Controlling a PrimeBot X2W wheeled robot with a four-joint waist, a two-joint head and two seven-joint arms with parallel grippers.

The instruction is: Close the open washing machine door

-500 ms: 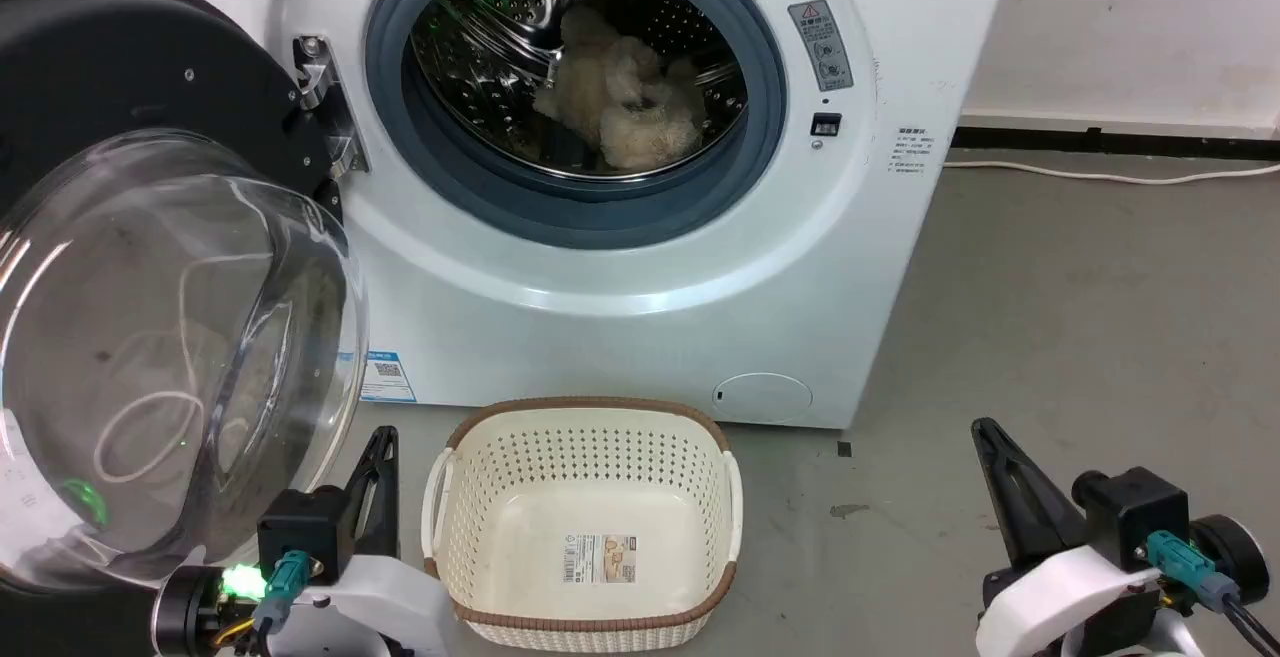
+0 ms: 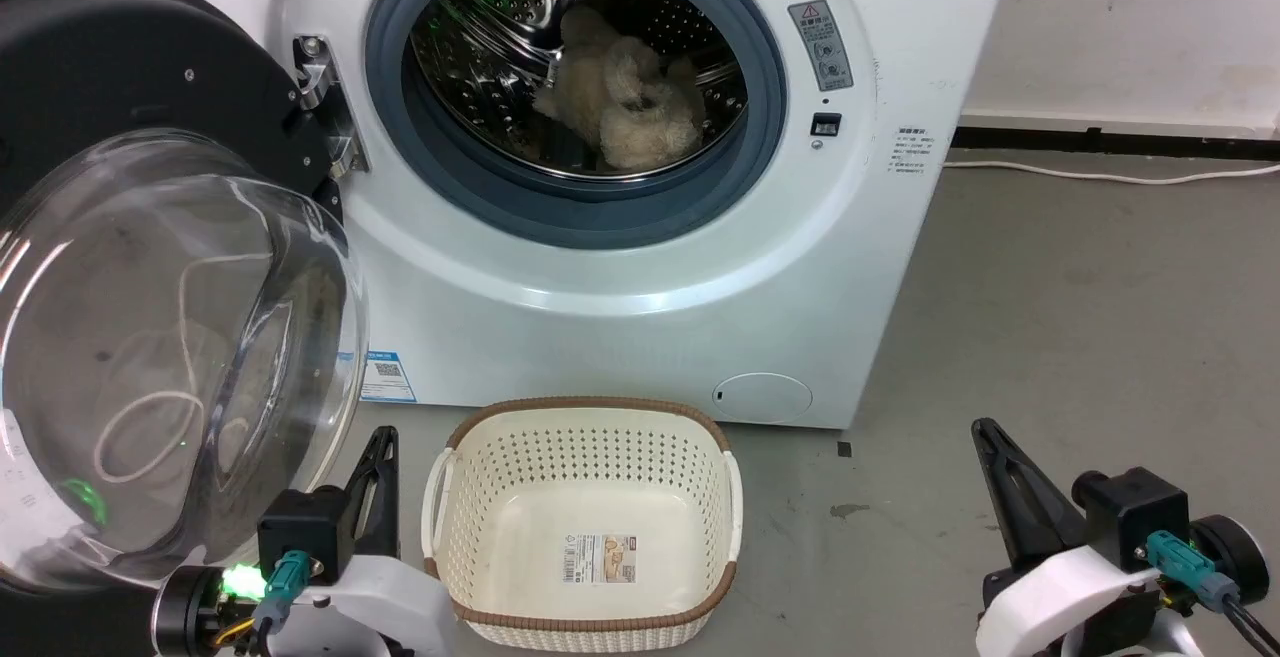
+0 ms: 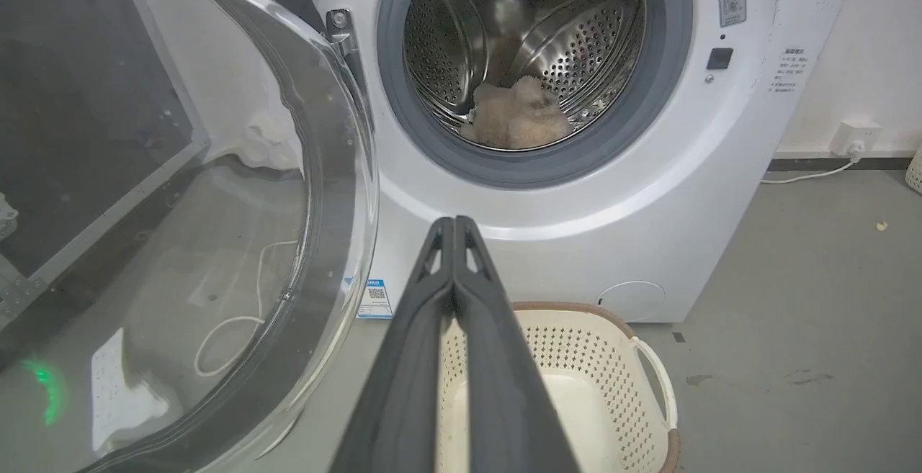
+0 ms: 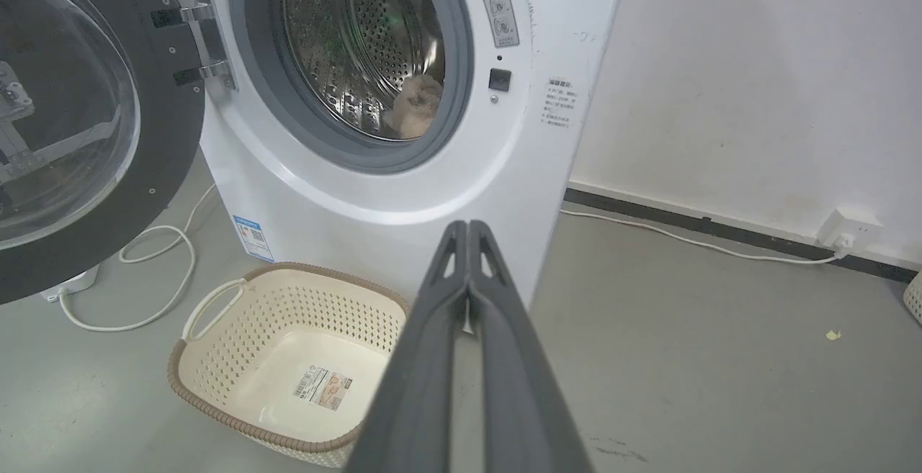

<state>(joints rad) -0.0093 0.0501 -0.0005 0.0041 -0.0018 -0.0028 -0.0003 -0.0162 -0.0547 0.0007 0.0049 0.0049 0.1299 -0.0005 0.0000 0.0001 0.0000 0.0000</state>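
While open, washing machine door [image 3: 180, 242] beside left tool [image 3: 454, 222]

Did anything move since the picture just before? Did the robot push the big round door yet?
No, nothing visibly changed. The washing machine door is as wide open as before, swung out to the left of the washing machine. The left gripper and right gripper sit low in the same spots, fingers shut, holding nothing. The basket and the fluffy thing in the drum have not moved either.
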